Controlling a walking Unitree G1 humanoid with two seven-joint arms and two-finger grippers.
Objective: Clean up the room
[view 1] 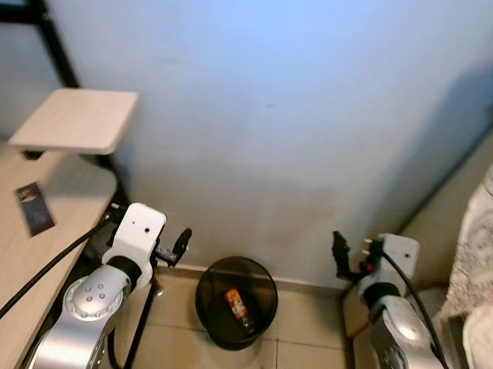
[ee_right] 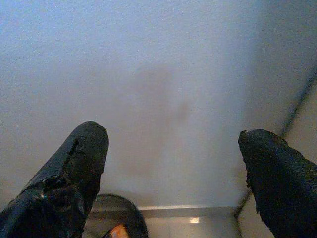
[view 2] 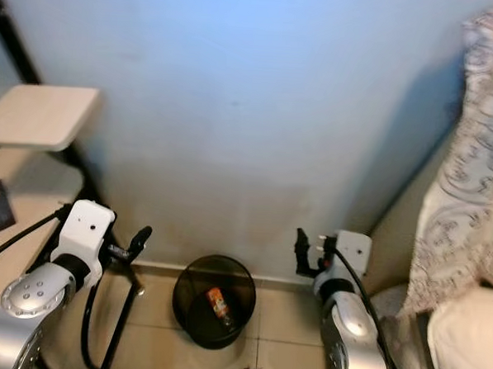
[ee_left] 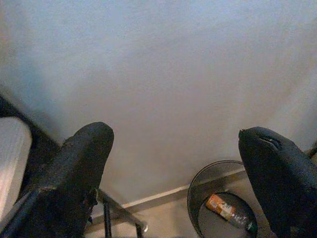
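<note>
A bottle [view 1: 238, 308] is seen lying in the bin [view 1: 212, 282] by the wall. The left gripper [view 1: 177, 245] and right gripper [view 1: 340, 254] are held wide open, empty. A card [view 1: 34, 207] is left on the table [view 1: 3, 254], far left.

Corner of a home room: pale blue wall [view 1: 300, 113], tiled floor [view 1: 305, 320], light wood desk [view 1: 12, 247], black waste bin [view 1: 235, 302], patterned fabric [view 2: 470, 180] at right.
</note>
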